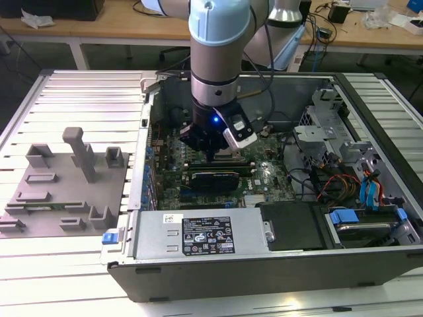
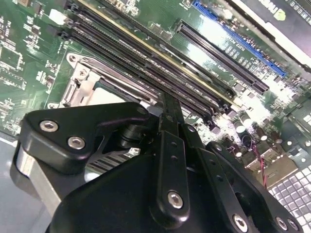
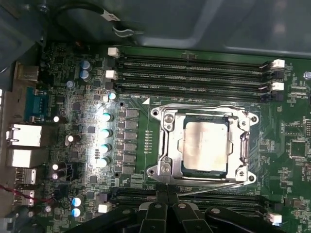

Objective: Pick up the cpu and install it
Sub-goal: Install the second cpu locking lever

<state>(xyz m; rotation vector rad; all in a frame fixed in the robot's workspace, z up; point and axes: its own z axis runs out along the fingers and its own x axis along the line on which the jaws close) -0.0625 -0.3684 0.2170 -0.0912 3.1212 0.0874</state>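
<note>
Lying nearest in the exterior view, the grey power supply [image 1: 158, 232] carried a white and black label [image 1: 206, 236] with small print and marks on it. The print was too fine to be read. At about 9 o'clock from it, outside the open computer case [image 1: 264, 277], lay the grey fixture plate [image 1: 66, 198] with its upright blocks.

Behind the power supply was the green motherboard [image 1: 264, 175]. The cpu [image 3: 206, 147] sat flat in its socket on this board, inside the metal frame [image 3: 165, 145], silvery top facing up. Its edges were square to the frame. Its slightly longer side ran across the long memory slots [image 3: 194, 73], not along them. No writing could be read on its top in the first wrist view.

The gripper [image 1: 210, 153] hung just above the board, close beside the socket, and pointed straight down. In both wrist views its black fingers [image 3: 158, 196] were pressed together with nothing between them, and the tip [image 2: 170, 104] was over the socket's edge, next to the cpu and not on it.

The arm [image 1: 218, 39] stood almost upright above the case, with a small blue light [image 1: 216, 119] at its wrist. At 12 o'clock, far behind, were wooden tables [image 1: 119, 23].
</note>
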